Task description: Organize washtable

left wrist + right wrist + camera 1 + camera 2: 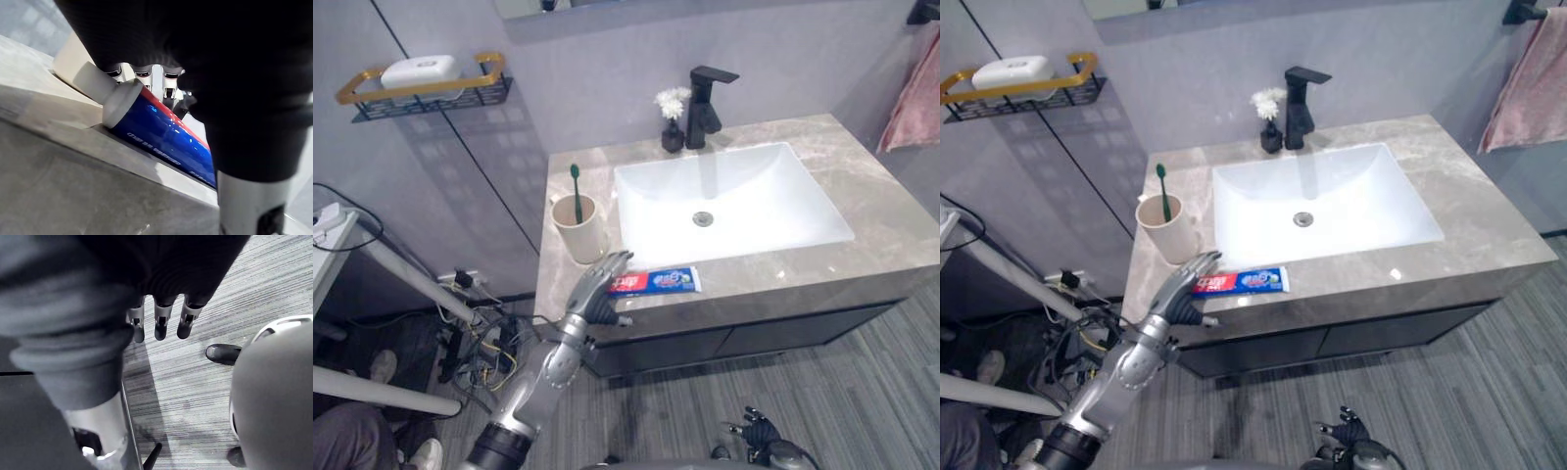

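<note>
A red and blue toothpaste tube (658, 282) lies flat on the grey stone counter (891, 220), along its front edge before the white sink basin (729, 201). My left hand (600, 286) reaches up over the counter's edge, its fingers straight, above the tube's white cap (105, 90); it is open. A beige cup (579, 227) with a green toothbrush (576, 188) stands just behind the hand. My right hand (759, 431) hangs low over the floor, its fingers (160, 323) relaxed and holding nothing.
A black faucet (705, 106) and a small dark vase of white flowers (673, 117) stand behind the basin. A wall shelf (426, 90) at the left carries a white soap. A pink towel (913, 98) hangs at the right. A person's shoes (382, 367) show at lower left.
</note>
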You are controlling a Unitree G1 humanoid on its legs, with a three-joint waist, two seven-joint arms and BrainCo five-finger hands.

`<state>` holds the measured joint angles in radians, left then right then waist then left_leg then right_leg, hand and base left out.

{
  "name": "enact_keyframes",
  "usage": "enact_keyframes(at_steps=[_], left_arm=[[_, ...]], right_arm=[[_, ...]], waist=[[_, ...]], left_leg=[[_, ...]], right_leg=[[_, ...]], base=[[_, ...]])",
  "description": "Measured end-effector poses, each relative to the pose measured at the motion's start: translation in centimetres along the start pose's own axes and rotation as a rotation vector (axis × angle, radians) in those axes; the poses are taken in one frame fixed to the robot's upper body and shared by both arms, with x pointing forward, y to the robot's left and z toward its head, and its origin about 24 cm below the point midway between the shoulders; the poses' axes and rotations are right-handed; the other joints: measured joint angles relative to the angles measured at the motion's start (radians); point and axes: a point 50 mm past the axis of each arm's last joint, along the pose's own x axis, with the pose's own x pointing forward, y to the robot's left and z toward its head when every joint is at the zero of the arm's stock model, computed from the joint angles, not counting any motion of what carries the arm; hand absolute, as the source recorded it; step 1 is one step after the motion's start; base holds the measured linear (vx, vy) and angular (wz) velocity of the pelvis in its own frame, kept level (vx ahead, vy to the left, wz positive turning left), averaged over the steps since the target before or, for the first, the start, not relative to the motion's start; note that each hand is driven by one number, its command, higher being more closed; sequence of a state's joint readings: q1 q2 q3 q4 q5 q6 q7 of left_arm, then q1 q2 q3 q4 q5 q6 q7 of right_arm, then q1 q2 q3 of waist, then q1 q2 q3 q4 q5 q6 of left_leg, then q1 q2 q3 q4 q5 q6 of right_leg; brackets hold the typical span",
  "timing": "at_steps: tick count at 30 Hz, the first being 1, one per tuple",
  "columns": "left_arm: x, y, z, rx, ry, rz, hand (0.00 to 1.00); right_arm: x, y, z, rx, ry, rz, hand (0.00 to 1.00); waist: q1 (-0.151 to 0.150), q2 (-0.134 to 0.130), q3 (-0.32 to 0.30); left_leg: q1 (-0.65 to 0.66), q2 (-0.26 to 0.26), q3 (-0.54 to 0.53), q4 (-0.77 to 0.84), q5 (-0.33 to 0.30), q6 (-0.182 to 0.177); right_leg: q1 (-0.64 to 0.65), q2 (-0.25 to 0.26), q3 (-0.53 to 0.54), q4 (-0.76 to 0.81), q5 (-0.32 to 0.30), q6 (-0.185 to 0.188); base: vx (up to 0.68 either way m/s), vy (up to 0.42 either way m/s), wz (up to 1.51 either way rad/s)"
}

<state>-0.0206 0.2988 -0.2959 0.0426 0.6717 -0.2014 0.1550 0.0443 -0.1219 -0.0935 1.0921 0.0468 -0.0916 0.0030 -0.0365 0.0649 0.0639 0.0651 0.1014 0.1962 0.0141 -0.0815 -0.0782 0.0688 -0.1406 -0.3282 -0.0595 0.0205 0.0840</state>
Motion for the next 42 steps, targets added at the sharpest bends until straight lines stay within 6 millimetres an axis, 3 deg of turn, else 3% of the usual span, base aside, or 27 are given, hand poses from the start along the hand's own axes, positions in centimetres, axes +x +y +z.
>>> enact_keyframes(at_steps=[11, 12, 24, 42], left_arm=[[-0.1, 0.3, -0.6, 0.005, 0.025, 0.012, 0.0], [-0.1, 0.3, -0.6, 0.005, 0.026, 0.012, 1.0], [0.3, 0.7, -0.5, 0.023, 0.002, 0.052, 1.0], [2.6, 2.9, -0.3, 0.102, -0.103, 0.084, 1.0]], right_arm=[[0.0, 0.3, 0.0, -0.012, -0.004, 0.01, 0.0], [0.0, 0.3, 0.0, -0.011, -0.004, 0.01, 0.0], [0.0, 0.4, 0.1, -0.009, -0.011, 0.013, 0.0], [0.2, 0.3, 1.4, 0.013, -0.067, -0.003, 0.0]], waist=[[-0.001, -0.011, 0.002], [-0.001, -0.012, 0.002], [0.002, -0.013, 0.006], [0.009, 0.0, 0.069]], left_leg=[[-0.001, -0.004, 0.002, -0.004, 0.0, 0.0], [-0.001, -0.004, 0.002, -0.004, 0.0, 0.0], [-0.011, -0.008, 0.003, -0.005, 0.001, 0.0], [-0.07, -0.015, 0.013, -0.016, 0.034, 0.0]], right_leg=[[0.003, -0.002, -0.001, -0.015, 0.006, 0.007], [0.003, -0.002, -0.001, -0.015, 0.006, 0.007], [0.0, -0.002, -0.001, -0.034, 0.018, 0.009], [-0.075, -0.007, 0.028, -0.038, 0.058, 0.015]], base=[[0.0, 0.0, 0.0], [0.0, 0.0, 0.0], [-0.01, 0.0, 0.0], [-0.06, -0.002, -0.02]])
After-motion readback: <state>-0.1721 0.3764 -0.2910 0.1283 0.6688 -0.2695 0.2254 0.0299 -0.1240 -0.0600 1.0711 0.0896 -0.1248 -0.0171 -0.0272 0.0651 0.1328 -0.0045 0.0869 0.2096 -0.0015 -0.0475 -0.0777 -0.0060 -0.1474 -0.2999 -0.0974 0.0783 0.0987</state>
